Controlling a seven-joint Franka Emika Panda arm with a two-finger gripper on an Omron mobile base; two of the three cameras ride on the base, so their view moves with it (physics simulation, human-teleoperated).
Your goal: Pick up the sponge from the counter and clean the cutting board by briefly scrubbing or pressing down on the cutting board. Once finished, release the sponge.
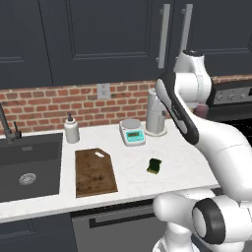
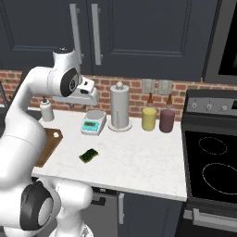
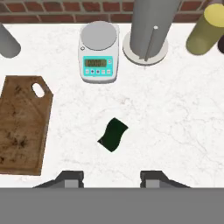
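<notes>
The sponge [image 3: 113, 134] lies free on the white marble tabletop [image 3: 175, 122], dark green face up, turned at a slant, with bare stone all round it. In the hand view it sits just above the jaws [image 3: 112, 178], whose two dark tips stand apart with nothing between them (they hang over the tabletop, touching nothing, and that gap is wide, so they count as open and empty).

The cutting board [image 3: 22, 124] lies flat at about 9 o'clock from the sponge, well apart from it, its clipped corner and small pale mark toward the brick wall [image 3: 65, 6]. Its brown face is mottled with dark stains.

At 12 o'clock from the sponge, near the wall, stands the white digital scale [image 3: 99, 54] with its teal display. Just beside it, at about 1 o'clock, is the grey paper towel holder [image 3: 148, 26] on its round base, and further toward 2 o'clock a yellow bottle [image 3: 205, 30].

In the left base view the dark inset sink [image 1: 29, 167] sits at 9 o'clock from the board, with a pale soap dispenser [image 1: 72, 130] by the wall between them. In the right base view the black stove top [image 2: 213, 162] adjoins the tabletop at 3 o'clock.
</notes>
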